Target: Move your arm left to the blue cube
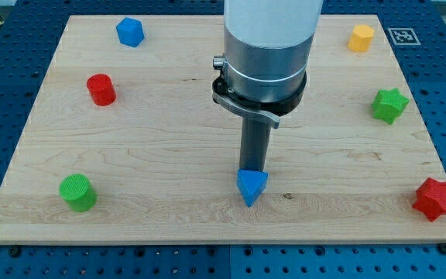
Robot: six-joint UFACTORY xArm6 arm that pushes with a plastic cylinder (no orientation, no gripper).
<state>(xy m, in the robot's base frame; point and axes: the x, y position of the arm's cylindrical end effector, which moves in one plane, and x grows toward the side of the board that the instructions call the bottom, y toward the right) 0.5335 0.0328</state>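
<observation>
A blue cube (pixel 130 32) sits near the view's top left on the wooden board (pixel 169 155). My dark rod comes down from the arm's grey body at the view's top centre. My tip (pixel 253 170) is at the board's lower middle, right behind a blue triangular block (pixel 252 186) and touching or almost touching it. The tip is far to the right of and below the blue cube.
A red cylinder (pixel 101 89) stands at the left, a green cylinder (pixel 77 192) at the bottom left. A yellow block (pixel 361 37) is at the top right, a green star (pixel 389 105) at the right, a red star (pixel 437 198) at the bottom right edge.
</observation>
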